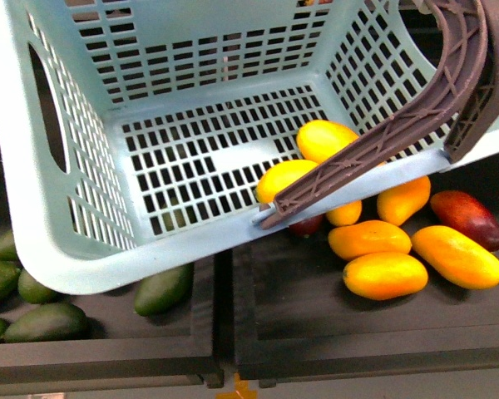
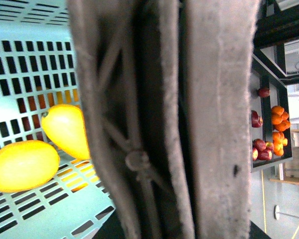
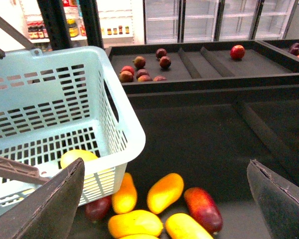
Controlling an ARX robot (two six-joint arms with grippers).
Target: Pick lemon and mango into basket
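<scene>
The turquoise basket (image 1: 58,224) hangs tilted above the trays. My left gripper (image 2: 164,199) is shut on its rim; the brown fingers fill the left wrist view. Two yellow fruits lie on the basket floor. One is a bright yellow lemon (image 2: 67,130) with a tapered tip, the other a yellow-orange mango (image 2: 22,165). In the front view they lie side by side (image 1: 284,179) (image 1: 324,140) under my left gripper's finger. My right gripper (image 3: 167,199) is open and empty above the loose mangoes, beside the basket (image 3: 114,114).
Several loose yellow-orange mangoes (image 1: 385,275) and a dark red mango (image 1: 466,218) lie in the black tray on the right. Dark green fruits (image 1: 162,288) lie in the left tray. A raised divider (image 1: 223,307) separates the trays. Back shelves hold red fruit (image 3: 144,64).
</scene>
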